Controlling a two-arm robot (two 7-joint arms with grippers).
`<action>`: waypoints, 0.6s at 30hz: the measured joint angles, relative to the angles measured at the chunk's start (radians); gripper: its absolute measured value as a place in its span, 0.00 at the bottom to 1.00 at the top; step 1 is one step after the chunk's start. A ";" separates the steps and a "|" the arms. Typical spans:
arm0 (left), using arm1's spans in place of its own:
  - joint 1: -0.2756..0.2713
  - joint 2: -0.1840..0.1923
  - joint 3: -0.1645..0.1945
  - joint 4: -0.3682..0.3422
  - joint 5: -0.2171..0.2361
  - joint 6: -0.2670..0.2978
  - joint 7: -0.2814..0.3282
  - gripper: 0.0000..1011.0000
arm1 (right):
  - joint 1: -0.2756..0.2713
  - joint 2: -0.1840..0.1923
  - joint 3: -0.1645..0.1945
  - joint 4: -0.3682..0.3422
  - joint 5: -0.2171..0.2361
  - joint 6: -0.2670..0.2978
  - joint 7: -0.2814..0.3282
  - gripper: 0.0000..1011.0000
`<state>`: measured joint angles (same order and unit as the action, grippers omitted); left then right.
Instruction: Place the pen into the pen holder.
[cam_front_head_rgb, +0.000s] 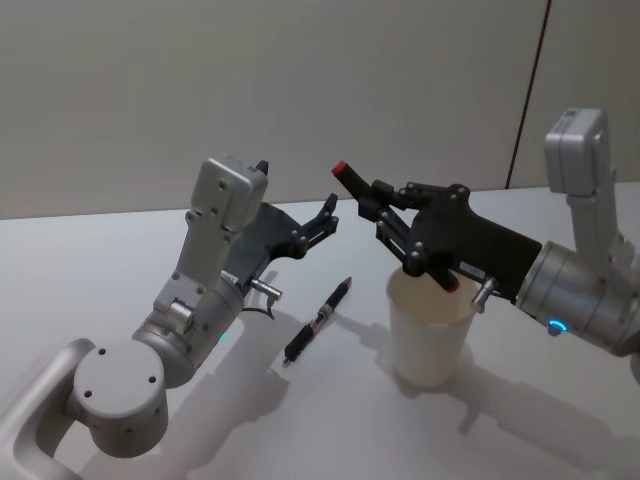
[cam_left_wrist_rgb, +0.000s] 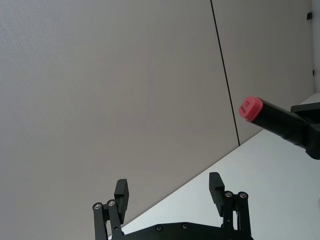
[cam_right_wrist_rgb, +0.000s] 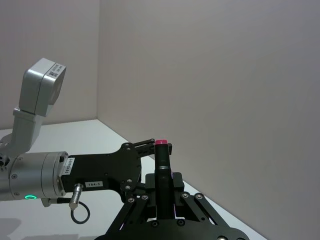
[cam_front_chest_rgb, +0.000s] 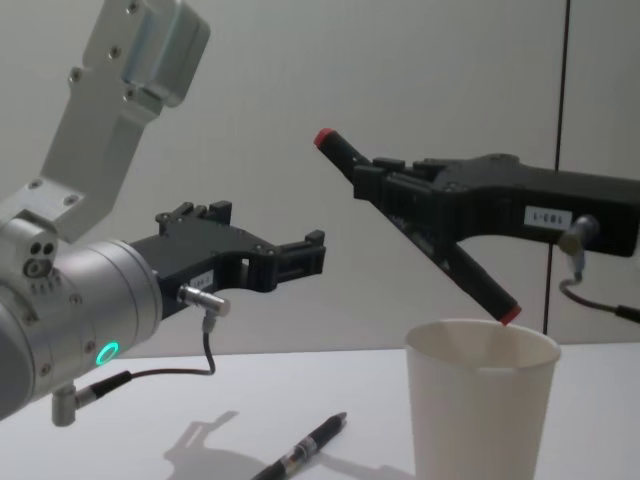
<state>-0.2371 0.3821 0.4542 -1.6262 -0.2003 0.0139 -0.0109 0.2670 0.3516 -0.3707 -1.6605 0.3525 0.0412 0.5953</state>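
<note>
Cup (cam_front_chest_rgb: 480, 410): pen (cam_front_chest_rgb: 478, 283) tip perhaps inside, right fingers (cam_right_wrist_rgb: 176, 184) midshaft.

In the chest view, the cup (cam_front_chest_rgb: 482, 400) at 5 o'clock loses its base to the edge, and the loose pen (cam_front_chest_rgb: 303, 447) at 6 o'clock loses its near end. The right pincer (cam_front_chest_rgb: 378, 182) hides the held pen's (cam_front_chest_rgb: 480, 286) middle. The pincer's label is too small to read.

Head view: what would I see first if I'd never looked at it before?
The right pincer grips a red-capped black pen, tilted, with its lower tip at the mouth of the white paper cup. The left pincer hangs open in the air beside it, and a second pen lies on the table left of the cup.
</note>
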 joint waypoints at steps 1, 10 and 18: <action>0.000 0.000 0.000 0.000 0.000 0.000 0.000 0.99 | 0.000 0.000 0.000 0.001 0.000 -0.001 -0.001 0.18; 0.000 0.000 0.000 0.000 0.000 0.000 0.000 0.99 | -0.004 0.001 -0.002 0.026 -0.012 -0.028 -0.026 0.18; 0.000 0.000 0.000 0.000 0.000 0.000 0.000 0.99 | -0.006 -0.003 -0.006 0.059 -0.015 -0.056 -0.042 0.18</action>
<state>-0.2371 0.3821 0.4542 -1.6262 -0.2003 0.0139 -0.0109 0.2615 0.3489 -0.3766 -1.6019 0.3371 -0.0146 0.5534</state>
